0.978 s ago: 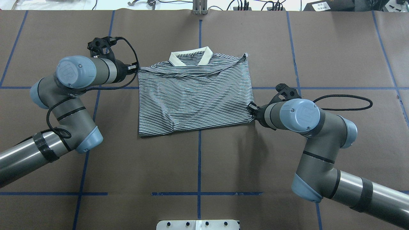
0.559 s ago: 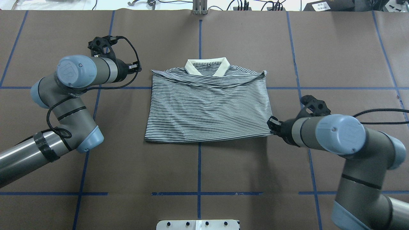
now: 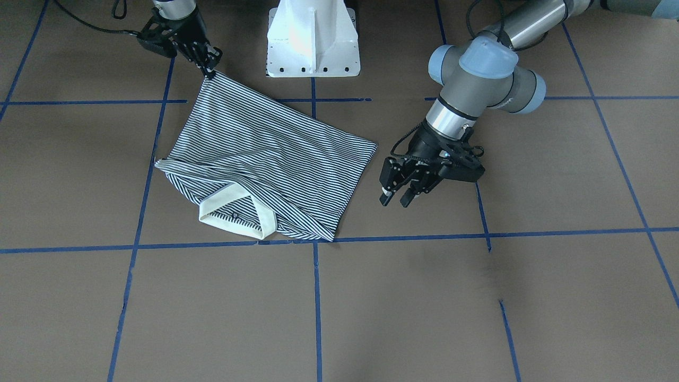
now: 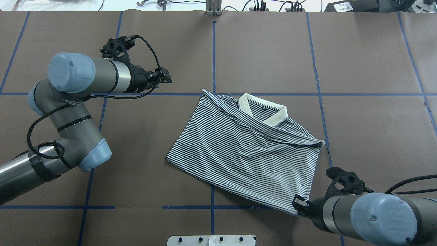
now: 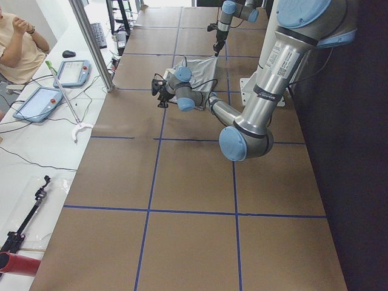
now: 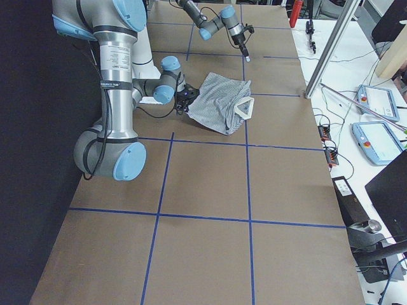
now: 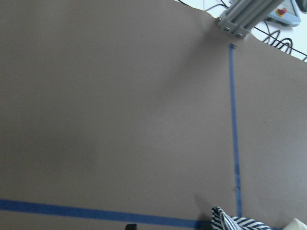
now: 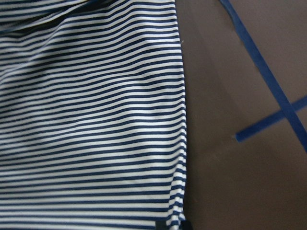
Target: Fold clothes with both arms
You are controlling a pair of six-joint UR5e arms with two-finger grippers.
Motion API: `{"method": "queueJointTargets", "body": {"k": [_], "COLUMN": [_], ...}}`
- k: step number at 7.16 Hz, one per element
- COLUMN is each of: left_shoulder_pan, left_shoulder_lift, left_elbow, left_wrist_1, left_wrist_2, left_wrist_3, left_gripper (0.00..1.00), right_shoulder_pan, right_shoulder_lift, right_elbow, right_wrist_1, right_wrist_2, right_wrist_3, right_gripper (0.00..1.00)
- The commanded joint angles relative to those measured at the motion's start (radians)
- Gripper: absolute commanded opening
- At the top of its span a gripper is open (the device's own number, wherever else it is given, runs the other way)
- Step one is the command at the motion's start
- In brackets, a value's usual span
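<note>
Brown paper gridded with blue tape covers the table [image 4: 143, 191]. Right of centre lies the shirt [image 4: 249, 153], sleeves tucked in and reduced to a squat rectangle, so the early folds look done. A further fold and some squaring up seem left. Its collar [image 4: 277, 119] points away from the robot and slightly rightward, while the long axis runs diagonally, far-left to near-right. The right gripper [image 4: 299, 205] is pinched on the near-right hem corner. The left gripper [image 3: 394, 200] hangs clear of the cloth, jaws apart.
</note>
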Motion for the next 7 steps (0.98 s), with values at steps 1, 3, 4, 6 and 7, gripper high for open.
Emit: {"method": "queueJointTargets", "body": {"k": [1,3,4,6,7], "left_shoulder_pan": [0.114,0.207,0.214,0.267,0.286], "left_shoulder_lift": [0.059,0.057,0.052,0.067,0.063], "left_elbow": [-0.174,-0.236,-0.239,-0.224,-0.212], "left_wrist_1": [0.008,0.264,0.345,0.451,0.487], "left_wrist_2": [0.024,-0.026,-0.014,0.068,0.084], "left_wrist_3": [-0.163,-0.292,-0.302,-0.299,-0.297], "left_gripper": [1.0,0.82,0.79,0.74,0.7], "right_shoulder_pan": [-0.056,0.15,0.255,0.391,0.413], "right_shoulder_lift": [0.0,0.025,0.131,0.247,0.302], "right_elbow": [0.023,0.067,0.019,-0.084,-0.133], "right_wrist_1": [-0.056,-0.044,-0.044,-0.041,-0.039], "right_wrist_2": [0.0,0.012,0.012,0.008,0.002], "right_wrist_3": [0.018,0.007,-0.014,-0.172,-0.178], "right_gripper": [1.0,1.0,1.0,1.0,1.0]}}
